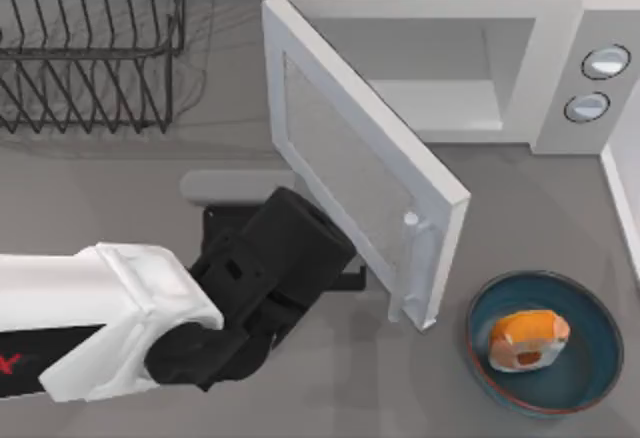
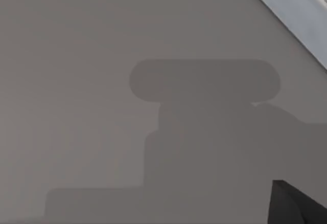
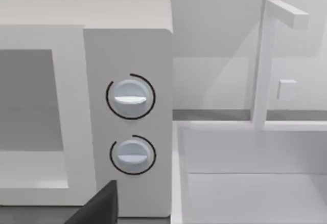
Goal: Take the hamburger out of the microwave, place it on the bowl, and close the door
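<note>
The microwave [image 1: 560, 68] stands at the back right, its pale cavity [image 1: 440, 68] showing and its two dials [image 3: 130, 98] on the grey side panel. The door [image 1: 350, 168] swings out wide toward the table's front, handle [image 1: 410, 258] near its free end. The hamburger [image 1: 528, 340] lies in the teal bowl [image 1: 590, 308] at the front right, just past the door's free edge. My left gripper [image 1: 345, 278] sits low against the door's outer face, near the handle end. A dark corner of my right gripper [image 3: 99, 206] shows in front of the microwave's dial panel.
A black wire dish rack [image 1: 90, 48] stands at the back left. A white sink [image 3: 255, 183] with a tap [image 3: 265, 60] sits right of the microwave; its rim [image 1: 620, 198] borders the table's right side. My left arm [image 1: 100, 318] crosses the front left.
</note>
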